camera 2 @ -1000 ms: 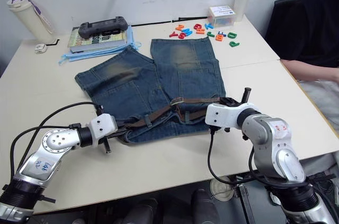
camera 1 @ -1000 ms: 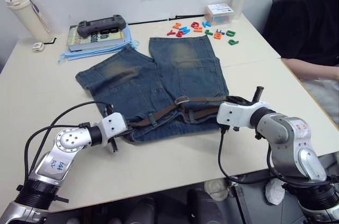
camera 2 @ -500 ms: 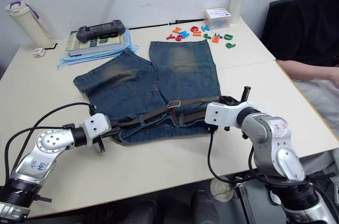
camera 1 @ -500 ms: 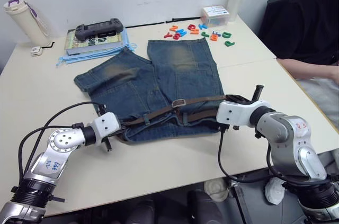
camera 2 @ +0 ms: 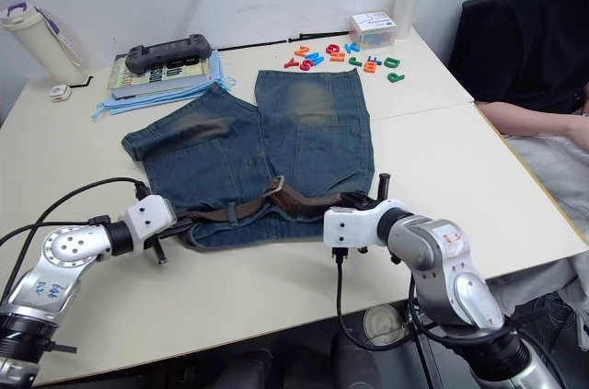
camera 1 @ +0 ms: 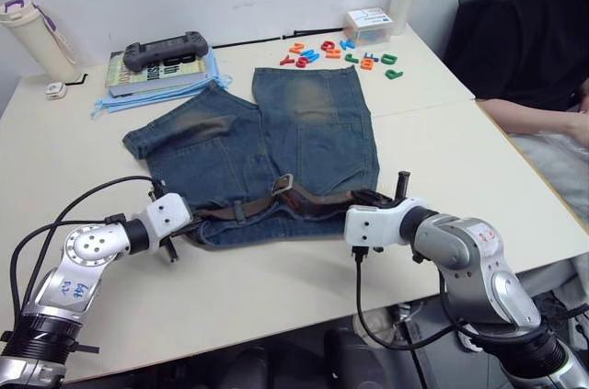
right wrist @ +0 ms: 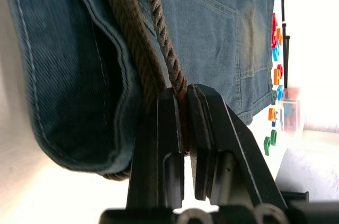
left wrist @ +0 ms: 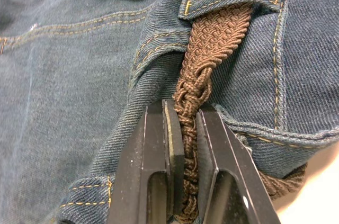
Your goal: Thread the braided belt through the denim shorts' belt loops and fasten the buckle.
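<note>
At the waistband of the denim shorts (camera 1: 267,145), both arms lie low over the table (camera 1: 276,288); left gripper (left wrist: 184,128) and right gripper (right wrist: 183,102) each pinch the braided belt (camera 1: 304,200).

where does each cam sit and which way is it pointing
Left eye and right eye views: head stereo pair, looking forward and down at the denim shorts; both arms show.
Left wrist view: along the left gripper, shut on the braided belt.
Right wrist view: along the right gripper, also clamping it.
Shared: shorts and belt in all views.
</note>
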Controlling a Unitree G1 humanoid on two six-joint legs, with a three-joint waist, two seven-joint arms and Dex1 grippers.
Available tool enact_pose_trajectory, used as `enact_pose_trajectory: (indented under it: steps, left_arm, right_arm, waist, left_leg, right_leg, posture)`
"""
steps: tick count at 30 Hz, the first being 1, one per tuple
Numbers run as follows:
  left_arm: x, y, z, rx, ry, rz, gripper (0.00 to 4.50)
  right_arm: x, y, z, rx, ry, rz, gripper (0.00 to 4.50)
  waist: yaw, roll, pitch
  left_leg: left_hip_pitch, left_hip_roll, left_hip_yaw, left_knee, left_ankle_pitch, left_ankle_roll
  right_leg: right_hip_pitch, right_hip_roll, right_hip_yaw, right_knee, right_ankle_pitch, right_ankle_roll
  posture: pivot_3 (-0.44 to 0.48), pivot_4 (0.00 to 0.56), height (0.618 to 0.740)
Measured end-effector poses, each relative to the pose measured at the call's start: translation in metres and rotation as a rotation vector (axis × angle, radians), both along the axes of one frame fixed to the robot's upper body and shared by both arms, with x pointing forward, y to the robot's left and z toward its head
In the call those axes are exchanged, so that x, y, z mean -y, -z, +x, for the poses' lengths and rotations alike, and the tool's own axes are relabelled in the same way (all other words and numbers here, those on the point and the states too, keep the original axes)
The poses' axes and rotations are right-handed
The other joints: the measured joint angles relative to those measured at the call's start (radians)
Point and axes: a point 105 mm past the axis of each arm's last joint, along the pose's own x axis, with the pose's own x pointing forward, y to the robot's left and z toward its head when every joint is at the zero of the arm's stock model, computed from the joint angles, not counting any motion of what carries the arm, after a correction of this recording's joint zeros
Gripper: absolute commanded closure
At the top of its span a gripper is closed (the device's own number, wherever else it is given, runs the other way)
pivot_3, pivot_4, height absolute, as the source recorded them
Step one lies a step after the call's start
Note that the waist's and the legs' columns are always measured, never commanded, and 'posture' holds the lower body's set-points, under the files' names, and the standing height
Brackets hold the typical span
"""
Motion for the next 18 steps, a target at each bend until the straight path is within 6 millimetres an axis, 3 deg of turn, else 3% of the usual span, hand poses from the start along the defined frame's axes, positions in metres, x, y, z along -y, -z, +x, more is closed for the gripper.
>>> enact_pose_trajectory:
  steps: [18]
  left_arm:
    - [-0.014,0.001,-0.007,-0.013,-0.023,0.016,4.48]
  right_arm:
    - [0.016,-0.002,0.004,0.047,0.058,-0.046,4.50]
  waist:
    - [-0.002,0.000,0.000]
  left_leg:
    - [0.000,0.002,0.001,-0.001,-0.001,-0.001]
  right_leg:
    - [0.000,0.002,0.001,-0.001,0.000,-0.001]
  posture:
    - [0.000,0.150,0.738]
